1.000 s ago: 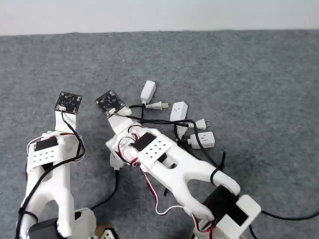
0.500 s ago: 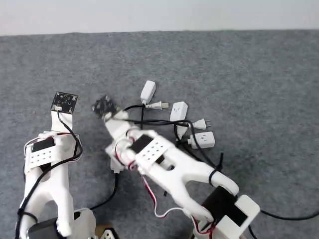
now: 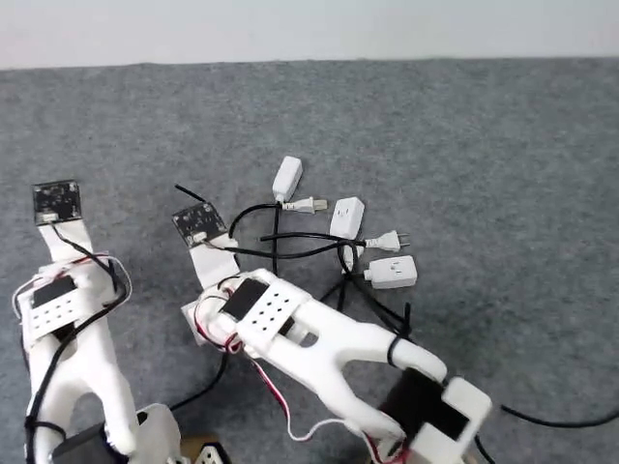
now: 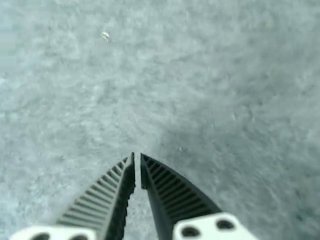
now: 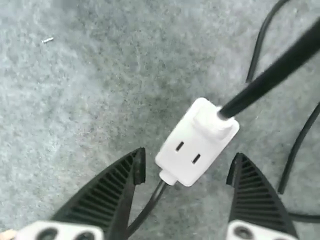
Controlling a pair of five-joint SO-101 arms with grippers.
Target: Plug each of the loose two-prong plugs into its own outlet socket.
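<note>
A white two-slot outlet socket [image 5: 196, 141] with a black cord lies on the grey carpet between the wide-apart fingers [image 5: 112, 190] of my right gripper [image 5: 189, 156], which is open and not touching it. My left gripper [image 4: 137, 156] is shut over bare carpet with nothing in it. In the high view three more white sockets [image 3: 287, 178] [image 3: 346, 217] [image 3: 392, 272] lie in a cluster ahead of the right arm [image 3: 271, 309]. Two loose two-prong plugs [image 3: 308, 204] [image 3: 387, 240] lie among them on black cords. The left arm [image 3: 58, 309] stands far to the left.
Black cords [image 3: 280, 246] loop and cross between the sockets and under the right arm. Another cord [image 3: 561, 420] runs off at the front right. Grey carpet [image 3: 503, 155] covers the whole table, with a pale wall [image 3: 309, 29] behind.
The left arm has swung well to the left, away from the cluster. The right arm has shifted left and drawn back a little.
</note>
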